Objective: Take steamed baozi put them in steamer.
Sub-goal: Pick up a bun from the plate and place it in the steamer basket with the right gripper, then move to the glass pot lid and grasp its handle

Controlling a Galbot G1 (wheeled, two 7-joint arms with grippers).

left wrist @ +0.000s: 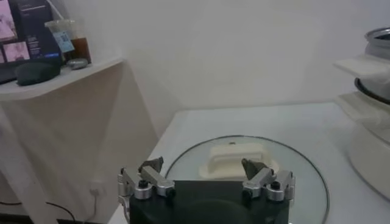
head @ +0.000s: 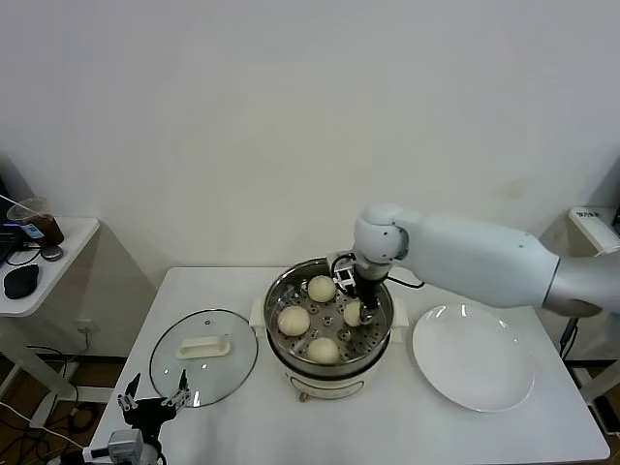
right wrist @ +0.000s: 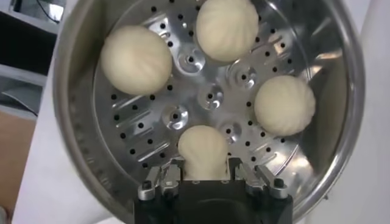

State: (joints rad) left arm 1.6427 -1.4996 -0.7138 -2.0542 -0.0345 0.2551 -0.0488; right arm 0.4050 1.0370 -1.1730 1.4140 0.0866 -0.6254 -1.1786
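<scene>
Head view: the right gripper (head: 359, 312) sets the fourth bun (head: 353, 312) inside the steamer (head: 291, 287); the plate (head: 475, 358) is bare. Left wrist view: the left gripper (left wrist: 206, 181) hovers wide open over the lid (left wrist: 304, 176). Right wrist view: the fingers (right wrist: 172, 175) flank the bun narrowly; whether they grip it, I cannot tell. Open fully, then lift straight up.

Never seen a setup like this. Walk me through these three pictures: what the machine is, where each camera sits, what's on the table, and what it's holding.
It is a two-armed robot with a pincer-like gripper on each arm. One picture looks down from its head; the other two come from cameras on its wrists.

On the white table stand a steamer with a shiny perforated basket, an empty white plate and a glass lid.

All four baozi are in the basket. The right gripper reaches inside around the fourth baozi, which rests on the floor; whether it grips or has let go is unclear.

The left gripper waits open near the lid, holding nothing.
</scene>
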